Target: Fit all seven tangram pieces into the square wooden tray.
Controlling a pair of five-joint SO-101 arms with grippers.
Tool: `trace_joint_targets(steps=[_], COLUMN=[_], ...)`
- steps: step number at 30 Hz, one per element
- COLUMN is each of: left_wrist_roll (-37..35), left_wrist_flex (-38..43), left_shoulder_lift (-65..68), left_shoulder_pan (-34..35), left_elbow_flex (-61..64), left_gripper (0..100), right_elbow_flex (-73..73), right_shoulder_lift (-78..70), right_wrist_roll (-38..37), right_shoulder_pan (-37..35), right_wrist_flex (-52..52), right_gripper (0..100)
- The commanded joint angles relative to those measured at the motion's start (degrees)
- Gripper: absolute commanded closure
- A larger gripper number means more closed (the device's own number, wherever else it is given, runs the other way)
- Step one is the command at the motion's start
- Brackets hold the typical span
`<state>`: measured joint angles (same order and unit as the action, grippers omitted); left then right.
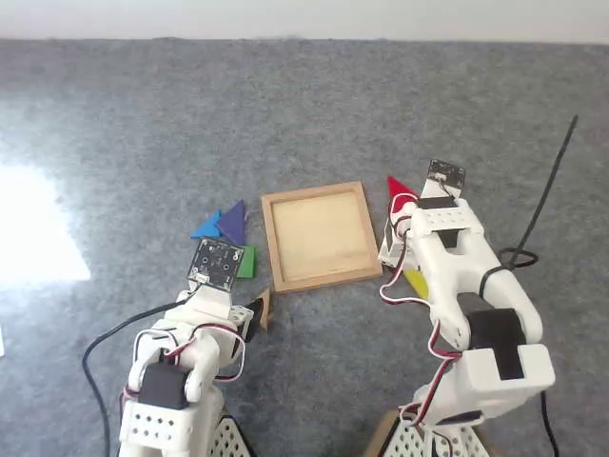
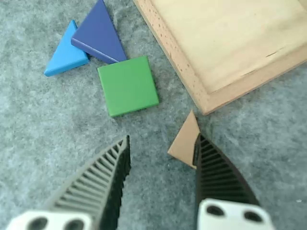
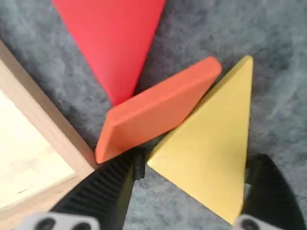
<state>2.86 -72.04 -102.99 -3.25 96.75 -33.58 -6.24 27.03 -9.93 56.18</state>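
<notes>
The square wooden tray (image 1: 319,236) lies mid-table with nothing in it. My left gripper (image 2: 161,143) hangs open over the grey mat, one fingertip right beside a small tan triangle (image 2: 184,141) near the tray's corner (image 2: 206,98). Beyond lie a green square (image 2: 127,85), a dark blue triangle (image 2: 100,34) and a light blue triangle (image 2: 64,52). My right gripper (image 3: 194,165) is open, its fingers straddling a yellow triangle (image 3: 216,143). An orange parallelogram (image 3: 153,112) touches the yellow piece, with a red triangle (image 3: 112,38) behind it, next to the tray rim (image 3: 43,124).
In the high view the blue pieces (image 1: 221,224) and green square (image 1: 245,262) sit left of the tray, the red triangle (image 1: 400,188) and yellow piece (image 1: 416,282) to its right. A black cable (image 1: 542,200) trails at far right. Grey mat stretches beyond the tray.
</notes>
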Motion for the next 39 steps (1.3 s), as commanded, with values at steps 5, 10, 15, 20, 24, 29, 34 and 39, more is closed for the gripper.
trace_joint_targets(steps=[5, 10, 15, 20, 24, 29, 34, 39], left_wrist_roll=[0.79, 0.79, 0.79, 0.79, 0.79, 0.79, 0.79, 0.79], left_wrist_flex=[-0.26, -0.26, -0.26, -0.26, -0.26, -0.26, -0.26, -0.26], left_shoulder_lift=[-1.23, -1.23, -1.23, -1.23, -1.23, -1.23, -1.23, -1.23], left_shoulder_pan=[-0.26, -0.26, -0.26, -0.26, -0.26, -0.26, -0.26, -0.26], left_elbow_flex=[-0.31, -0.31, -0.31, -0.31, -0.31, -0.31, -0.31, -0.31], left_gripper=[79, 79, 79, 79, 79, 79, 79, 79], right_elbow_flex=[2.2, 2.64, 4.57, 5.1, 5.1, 6.95, 14.24, 25.93], right_shoulder_lift=[-0.22, 0.48, 4.44, 12.53, 19.38, 22.73, 19.21, 8.13], right_wrist_roll=[0.18, 0.0, -3.43, -5.8, -7.38, -13.01, -25.05, -35.43], right_shoulder_pan=[3.74, 3.56, 3.47, 2.95, -0.57, -8.04, -14.46, -20.26], right_wrist_flex=[-1.98, -0.84, 3.47, 6.37, 8.92, 9.63, 10.68, 14.81], right_gripper=[75.5, 75.4, 75.3, 75.3, 75.3, 75.4, 75.7, 75.3])
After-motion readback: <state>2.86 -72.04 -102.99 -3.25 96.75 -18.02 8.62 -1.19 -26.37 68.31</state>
